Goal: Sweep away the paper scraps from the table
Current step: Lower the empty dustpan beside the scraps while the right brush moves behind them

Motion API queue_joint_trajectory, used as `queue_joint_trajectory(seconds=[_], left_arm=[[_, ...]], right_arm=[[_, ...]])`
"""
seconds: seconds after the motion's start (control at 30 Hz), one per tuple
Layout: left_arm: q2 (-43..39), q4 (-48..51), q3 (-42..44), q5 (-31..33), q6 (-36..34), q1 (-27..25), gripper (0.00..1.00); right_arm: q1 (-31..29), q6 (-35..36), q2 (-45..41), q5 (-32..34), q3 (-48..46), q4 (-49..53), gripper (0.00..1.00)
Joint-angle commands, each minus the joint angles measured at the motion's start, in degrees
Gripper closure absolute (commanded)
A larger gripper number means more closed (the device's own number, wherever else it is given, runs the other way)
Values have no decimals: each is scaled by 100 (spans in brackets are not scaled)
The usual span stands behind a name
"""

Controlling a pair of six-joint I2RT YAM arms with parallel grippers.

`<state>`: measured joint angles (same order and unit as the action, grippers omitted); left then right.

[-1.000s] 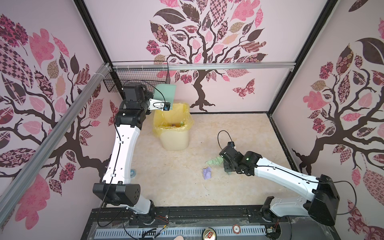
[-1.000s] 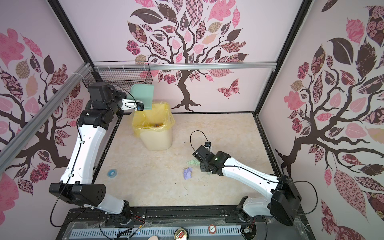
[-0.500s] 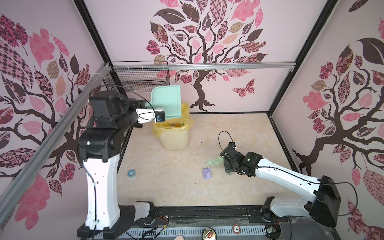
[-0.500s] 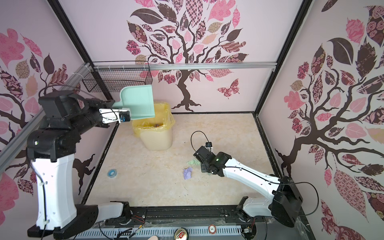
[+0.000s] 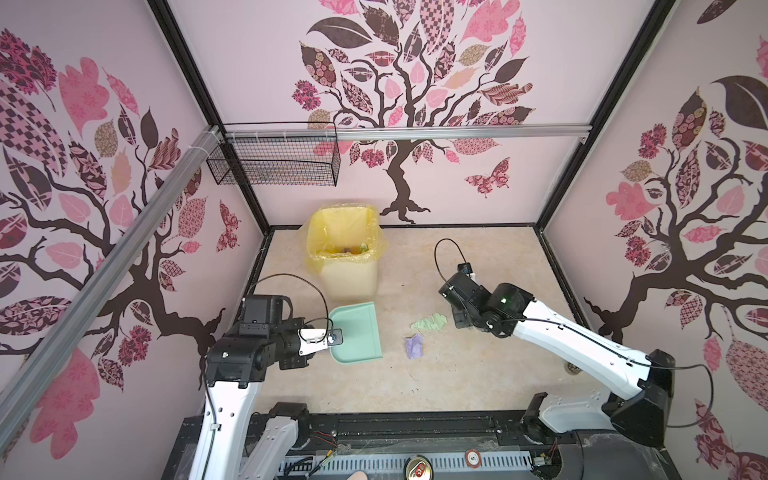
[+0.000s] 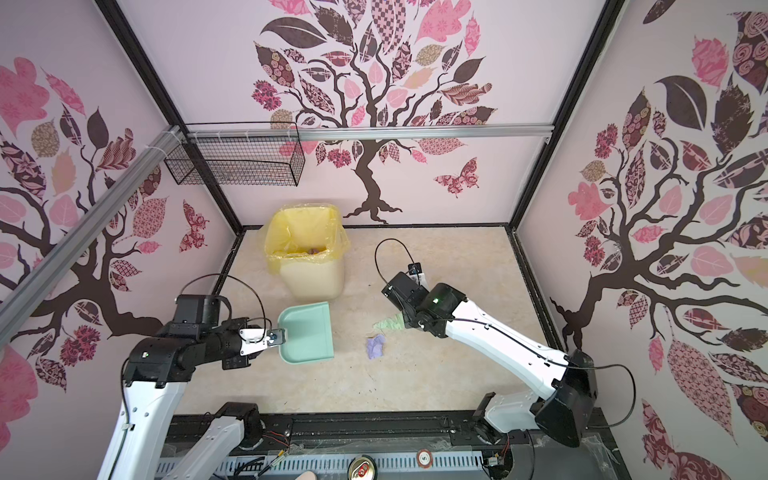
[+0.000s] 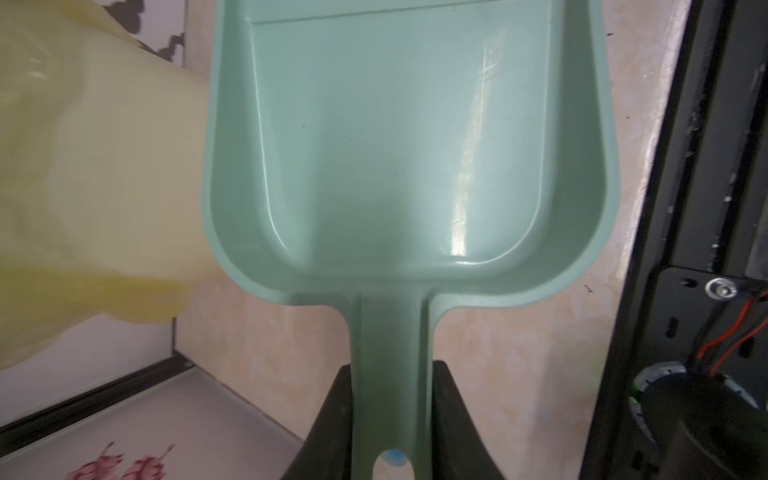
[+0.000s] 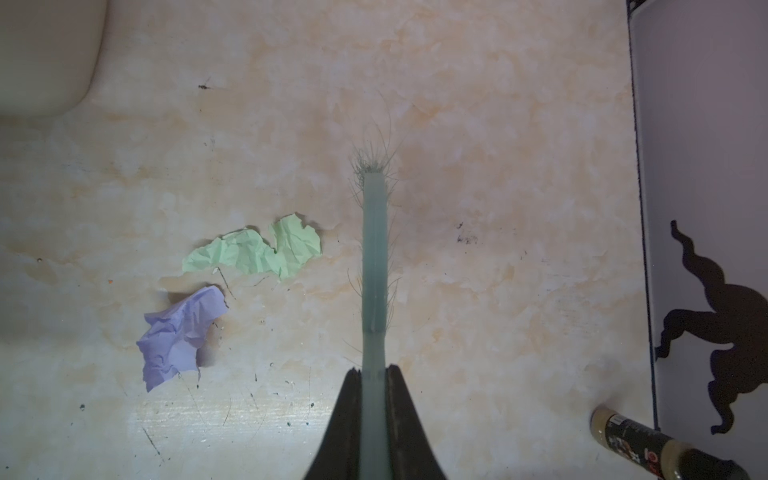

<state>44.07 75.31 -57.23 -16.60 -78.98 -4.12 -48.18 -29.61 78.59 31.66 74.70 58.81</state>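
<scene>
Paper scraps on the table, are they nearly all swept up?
Some scraps lie in the yellow-lined bin. The left hand holds the empty teal dustpan, the right hand the teal brush. A crumpled pale green scrap and a lilac scrap lie on the beige table.

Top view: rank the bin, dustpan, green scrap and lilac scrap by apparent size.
1. yellow bin
2. dustpan
3. green scrap and lilac scrap: these look about alike. The green is wider and the lilac is bunched taller, so I'm not ranking them.
</scene>
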Motion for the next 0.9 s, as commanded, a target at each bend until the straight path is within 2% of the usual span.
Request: queue_joint_trajectory(seconds=[0.0,0.13,0.23,0.37,0.47,0.7,0.87], left_arm=[[19,-419,669,-291,390,-23,100],[407,-787,1215,-172,558,-184,100],[741,-1062,1529,80,871,-661,100],[896,-1991,2100,628,1416,-1398,100],[1130,-2554,2327,848,1730,-1732,100],[2049,-3428,2211,1004,2332,-1876,100],[2297,-3778,2073,1103,2664,-1960,100]], right_arm=[[44,490,573,650,625,585,100],[108,741,1148,1026,1167,864,100],[205,906,1497,1070,1359,879,100],[332,1082,1816,984,1327,705,100],[396,1155,1959,874,1190,523,100],[402,1187,2295,508,974,202,100],[406,1067,2542,204,1092,317,100]])
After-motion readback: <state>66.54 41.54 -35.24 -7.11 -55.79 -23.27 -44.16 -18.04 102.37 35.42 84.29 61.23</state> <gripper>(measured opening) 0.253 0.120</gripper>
